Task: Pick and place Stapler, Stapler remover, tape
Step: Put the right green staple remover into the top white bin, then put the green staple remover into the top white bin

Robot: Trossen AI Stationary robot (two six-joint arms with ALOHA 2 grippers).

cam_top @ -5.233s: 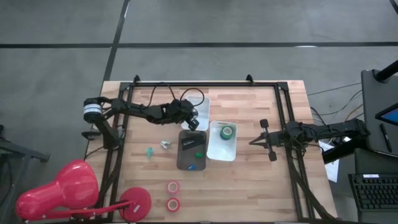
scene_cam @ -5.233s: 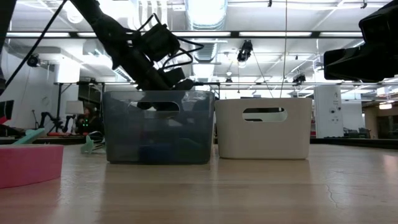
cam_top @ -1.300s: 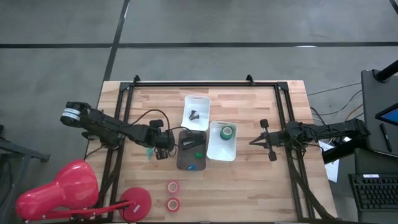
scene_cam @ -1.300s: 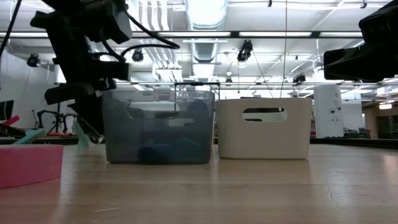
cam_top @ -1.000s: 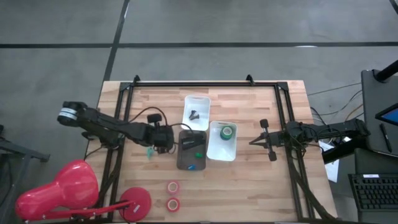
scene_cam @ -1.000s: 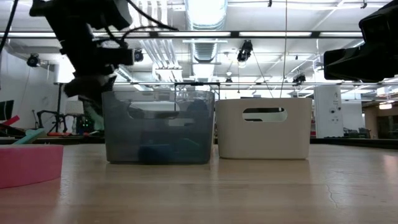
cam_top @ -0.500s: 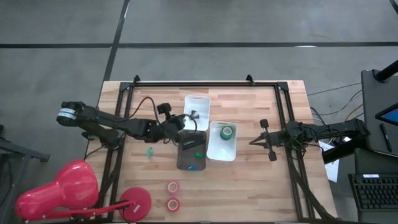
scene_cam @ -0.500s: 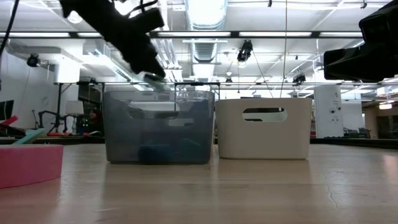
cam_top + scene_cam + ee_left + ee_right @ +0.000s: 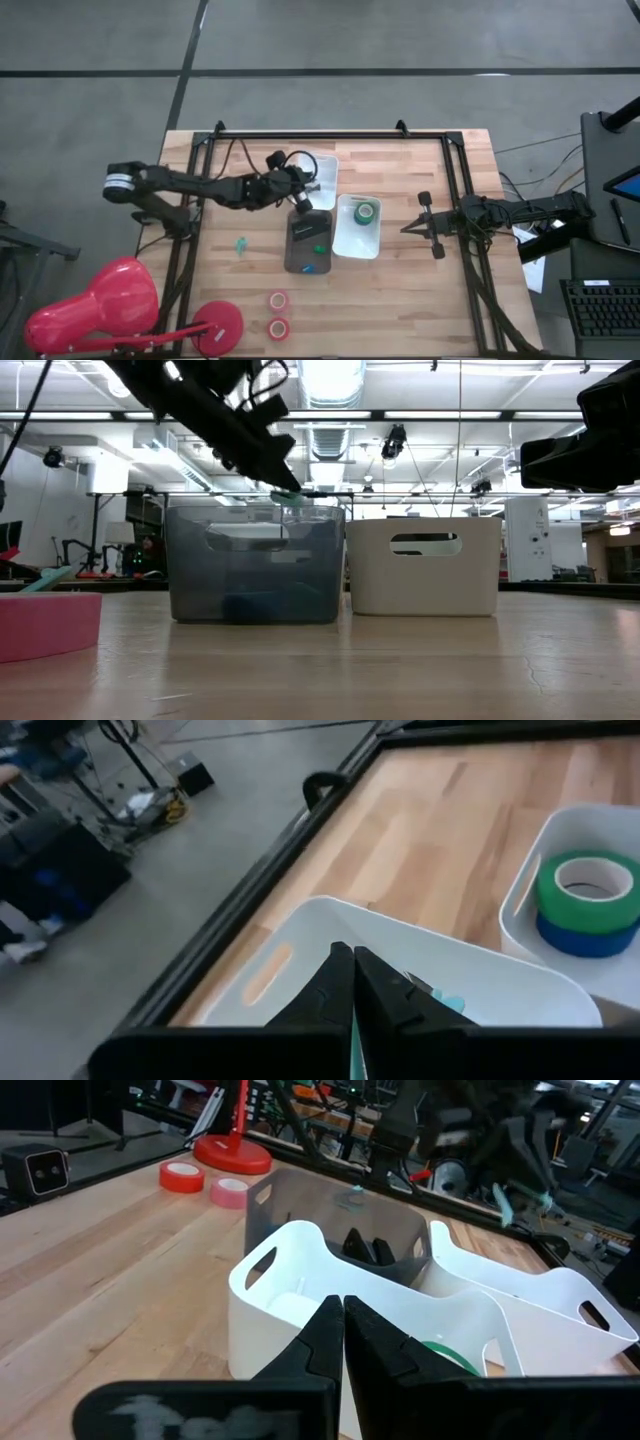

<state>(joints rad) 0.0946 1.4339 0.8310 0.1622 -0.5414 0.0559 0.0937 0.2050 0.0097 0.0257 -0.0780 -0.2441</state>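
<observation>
My left gripper [image 9: 303, 192] hovers over the far white tray [image 9: 325, 160], shut on a small teal staple remover [image 9: 287, 496]. A second teal remover [image 9: 241, 243] lies on the bare table left of the grey tray [image 9: 292, 262]. That tray holds a black stapler [image 9: 303, 228]. The green tape [image 9: 365, 211] sits on a blue roll [image 9: 590, 938] inside the nearer white tray [image 9: 345, 245]. Two red tape rolls [image 9: 278, 299] [image 9: 277, 327] lie flat near the table's near edge. My right gripper [image 9: 405, 228] waits shut at the right, above the table. My left gripper pinches the teal staple remover between its two fingers; a strip of teal [image 9: 353, 1038] shows in the slit between them. The fingers slant downward toward the table's right. The remover is lifted clear, hanging just under the fingertips above the tray rims.
A large red object and a round red base [image 9: 218, 325] sit at the near left corner. A black metal frame [image 9: 320, 133] runs along the table's far edge and sides. Bare wood lies between the trays and my right gripper. A dark item lies in the far white tray.
My left gripper has risen from beside the grey tray's left wall and swung toward the table's far right, ending above the far white tray. The staple remover came up with it, lifted clear of the table. The other teal remover stayed put.
</observation>
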